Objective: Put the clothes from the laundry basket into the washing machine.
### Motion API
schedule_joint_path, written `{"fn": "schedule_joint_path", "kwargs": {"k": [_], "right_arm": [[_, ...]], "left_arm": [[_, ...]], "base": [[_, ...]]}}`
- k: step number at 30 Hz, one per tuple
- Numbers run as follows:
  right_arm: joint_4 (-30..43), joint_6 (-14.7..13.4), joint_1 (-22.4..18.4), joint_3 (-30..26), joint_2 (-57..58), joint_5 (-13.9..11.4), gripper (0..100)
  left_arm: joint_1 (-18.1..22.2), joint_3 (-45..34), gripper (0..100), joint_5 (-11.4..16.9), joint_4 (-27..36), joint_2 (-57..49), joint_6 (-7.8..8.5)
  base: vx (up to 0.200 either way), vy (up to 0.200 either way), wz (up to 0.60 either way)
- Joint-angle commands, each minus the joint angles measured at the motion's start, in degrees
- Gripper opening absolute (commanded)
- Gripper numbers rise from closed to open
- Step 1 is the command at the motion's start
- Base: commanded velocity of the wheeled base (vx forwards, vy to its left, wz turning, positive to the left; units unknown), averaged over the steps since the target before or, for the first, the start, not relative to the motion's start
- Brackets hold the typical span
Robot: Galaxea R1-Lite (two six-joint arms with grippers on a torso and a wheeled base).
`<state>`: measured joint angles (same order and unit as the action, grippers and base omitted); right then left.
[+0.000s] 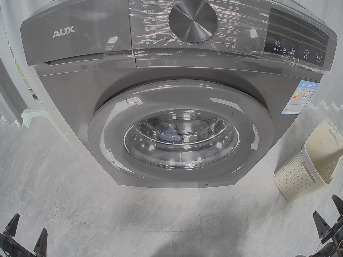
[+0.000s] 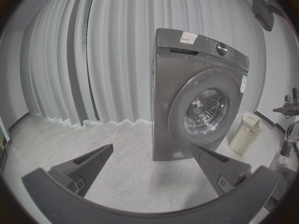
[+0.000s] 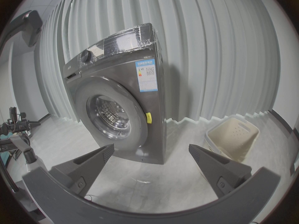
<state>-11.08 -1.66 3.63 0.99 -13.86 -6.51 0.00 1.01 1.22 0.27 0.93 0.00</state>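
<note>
Hanging low, aimed at the shut washing machine (image 1: 178, 90), left jaws and right jaws spread wide, empty.

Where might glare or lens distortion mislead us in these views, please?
Head view: highlights streak the plastic film and the door glass, and the washing machine bulges; left wrist view: the curtain bows, with dark corners; right wrist view: same bowing, glare on the film.

Door (image 1: 180, 136) shut, blocking the drum (image 1: 200, 125). Floor (image 1: 143, 211) ahead of me lies open. Basket (image 1: 294, 179) stands right of washer (image 1: 82, 79), top unobstructed.
</note>
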Motion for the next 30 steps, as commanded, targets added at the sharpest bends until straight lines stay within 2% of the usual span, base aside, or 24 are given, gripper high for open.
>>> {"fn": "schedule_joint_path", "kwargs": {"k": [1,4,9,10,30], "right_arm": [[8.71,0.25,-3.37,-0.99,13.86,4.22,100],[11.08,0.60,-3.46,-0.99,13.86,5.37,100],[11.17,1.13,-3.28,-0.90,13.86,5.19,100],[11.17,1.92,-3.28,-0.90,13.86,4.66,100],[11.52,1.57,-3.46,-0.81,13.86,5.28,100]], "left_arm": [[0.00,-0.84,100,0.01,0.00,-0.75,0.00],[0.00,-0.84,100,0.01,0.00,-0.75,0.00],[0.00,-0.84,100,0.01,0.00,-0.75,0.00],[0.00,-0.84,100,0.01,0.00,-0.75,0.00],[0.00,-0.84,100,0.01,0.00,-0.75,0.00]], "base": [[0.000,0.000,0.00],[0.000,0.000,0.00],[0.000,0.000,0.00],[0.000,0.000,0.00],[0.000,0.000,0.00]]}}
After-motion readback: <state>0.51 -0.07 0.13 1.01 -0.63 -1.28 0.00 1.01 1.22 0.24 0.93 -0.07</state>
